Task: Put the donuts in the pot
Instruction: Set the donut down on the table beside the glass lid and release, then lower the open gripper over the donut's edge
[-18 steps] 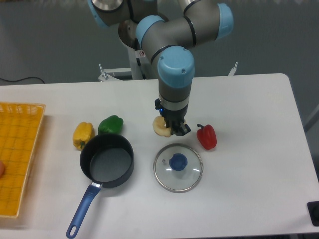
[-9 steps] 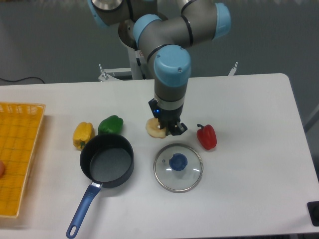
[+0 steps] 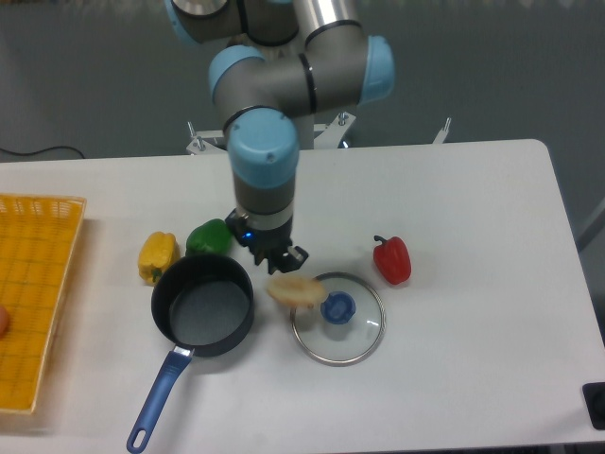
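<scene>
Midway through the carry step, by the look of it: transfer toward the pot [image 3: 214, 346], not yet the release

Fingers [image 3: 295, 254] dark under the wrist, gripper [image 3: 280, 258] hanging just right of the pot's rim, in front of the green pepper [image 3: 209, 236]. Cannot tell whether parted or pinched together; too small and too dark against the housing

Donuts [image 3: 292, 288] seen as one pale ring, lying tilted just below the fingertips, between the pot and the glass lid [image 3: 359, 333], overlapping the lid's left edge near the blue knob [image 3: 337, 306]. Impossible to say whether gripped by its upper edge or loose and resting on the lid. Not inside the pot

Pot empty, open side up, blue handle [image 3: 158, 395] pointing toward the near-left of the worktop [image 3: 473, 303]

Next move, if the ring is held: shift left until clear over the pot's middle, then lower and let go. If loose: come down over the ring, close on it again, lift clear of the lid first

Worth watching: the pot's near rim, close enough to catch a low-hanging ring during the sideways shift
</scene>
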### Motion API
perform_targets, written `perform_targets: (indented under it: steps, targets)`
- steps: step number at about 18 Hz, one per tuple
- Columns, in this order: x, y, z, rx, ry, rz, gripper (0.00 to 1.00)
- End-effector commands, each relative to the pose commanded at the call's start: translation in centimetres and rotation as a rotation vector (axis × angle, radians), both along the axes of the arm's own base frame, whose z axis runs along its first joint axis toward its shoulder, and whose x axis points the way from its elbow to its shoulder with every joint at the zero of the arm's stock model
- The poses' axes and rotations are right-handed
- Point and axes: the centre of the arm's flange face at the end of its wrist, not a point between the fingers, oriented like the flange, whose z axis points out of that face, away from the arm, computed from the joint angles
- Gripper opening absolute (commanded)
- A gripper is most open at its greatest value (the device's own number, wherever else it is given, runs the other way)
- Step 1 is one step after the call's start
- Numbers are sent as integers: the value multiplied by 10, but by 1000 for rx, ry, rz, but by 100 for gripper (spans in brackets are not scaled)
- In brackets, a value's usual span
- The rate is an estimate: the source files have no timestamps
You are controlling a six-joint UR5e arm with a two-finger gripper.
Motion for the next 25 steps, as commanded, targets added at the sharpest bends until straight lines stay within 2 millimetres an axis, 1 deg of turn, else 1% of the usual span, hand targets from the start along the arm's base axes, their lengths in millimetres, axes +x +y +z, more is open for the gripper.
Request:
perform_targets:
  steps: [1, 2, 3, 4, 5, 7, 8, 9, 10, 11, 12, 13, 15, 16, 17, 19, 25]
  targets:
    - [1, 1, -1, -1, -1, 3, 15]
    - [1, 0, -2, -3, -3, -2, 22]
    - [-1, -4, -2, -9, -5, -3, 25]
    - [-1, -6, -2, -11, 1, -8, 31]
    - [-5, -6, 4, 2, 4, -5, 37]
    - [-17, -6, 16, 19, 20, 11, 44]
    - [-19, -4, 15, 22, 26, 9, 52]
    - [-21, -4, 14, 21, 32, 4, 66]
    - [-25, -4, 13, 23, 41, -22, 91]
    - [-35, -9, 13, 27, 51, -39, 100]
    - [-44, -14, 14, 33, 60, -42, 100]
    - [-49, -17, 14, 35, 63, -39, 100]
    - [-53, -16, 13, 43, 77, -37, 100]
    - [-57, -14, 6, 38, 79, -35, 100]
    - [-62, -10, -8, 26, 86, -30, 100]
    - [-71, -8, -23, -2, 122, -18, 100]
    - [-80, -3, -57, -48, 102, -26, 100]
